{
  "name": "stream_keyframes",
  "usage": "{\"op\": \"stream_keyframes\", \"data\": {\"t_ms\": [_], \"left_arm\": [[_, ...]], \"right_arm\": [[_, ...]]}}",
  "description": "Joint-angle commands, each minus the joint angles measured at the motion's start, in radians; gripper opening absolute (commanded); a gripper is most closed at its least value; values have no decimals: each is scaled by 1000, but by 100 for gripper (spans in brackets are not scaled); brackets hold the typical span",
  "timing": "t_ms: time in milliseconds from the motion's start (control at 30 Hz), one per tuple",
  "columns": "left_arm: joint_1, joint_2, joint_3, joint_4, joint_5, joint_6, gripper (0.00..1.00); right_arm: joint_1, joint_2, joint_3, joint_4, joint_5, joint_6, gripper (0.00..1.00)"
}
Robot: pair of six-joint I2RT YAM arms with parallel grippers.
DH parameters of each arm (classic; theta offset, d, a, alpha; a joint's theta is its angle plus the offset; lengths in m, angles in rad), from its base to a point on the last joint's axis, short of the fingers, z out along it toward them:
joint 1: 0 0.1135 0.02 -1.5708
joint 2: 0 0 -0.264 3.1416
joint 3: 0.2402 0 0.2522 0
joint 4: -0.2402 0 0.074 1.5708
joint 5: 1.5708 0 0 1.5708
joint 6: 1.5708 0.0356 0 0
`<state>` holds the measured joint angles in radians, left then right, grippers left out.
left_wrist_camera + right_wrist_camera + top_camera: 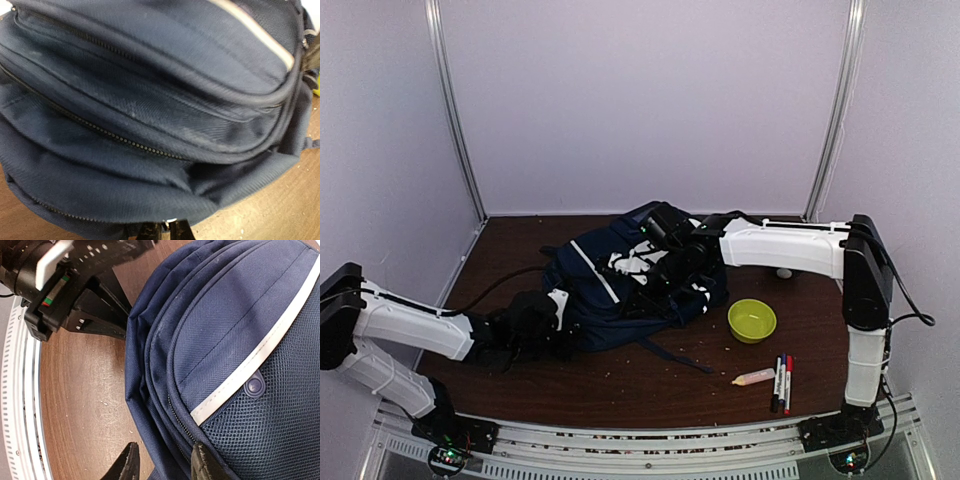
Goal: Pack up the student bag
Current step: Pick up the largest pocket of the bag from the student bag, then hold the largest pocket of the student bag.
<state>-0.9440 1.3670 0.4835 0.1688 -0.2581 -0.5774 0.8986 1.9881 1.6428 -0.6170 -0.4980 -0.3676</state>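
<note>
Near: left end effector shut tight at near edge of student bag, beside silver zip tab; cannot tell if tab is pinched.
Bag lies flat, middle of desk.
Looks soft, floppy, big; cloth rough, not slippy.
Best hold, I think: zip tab or thick rim.
Near right side of bag: right end effector part open, bag rim between fingers; grip unclear.
Right of bag: green bowl, pens.
Desk brown, smooth, crumbs.
Behind bag: white walls.

The student bag — navy, white-striped — lies slumped on the table, straps trailing.
</note>
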Motion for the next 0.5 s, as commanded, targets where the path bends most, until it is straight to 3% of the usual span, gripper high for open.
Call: {"op": "stream_keyframes", "data": {"t_ms": [0,467], "left_arm": [[-1,-76,-27,12,-21,0,0],[-1,-206,-51,-5,89,86,0]], "right_arm": [[-13,12,-26,46,-9,-14,36],[77,-20,-138,239,100,-209,47]]}}
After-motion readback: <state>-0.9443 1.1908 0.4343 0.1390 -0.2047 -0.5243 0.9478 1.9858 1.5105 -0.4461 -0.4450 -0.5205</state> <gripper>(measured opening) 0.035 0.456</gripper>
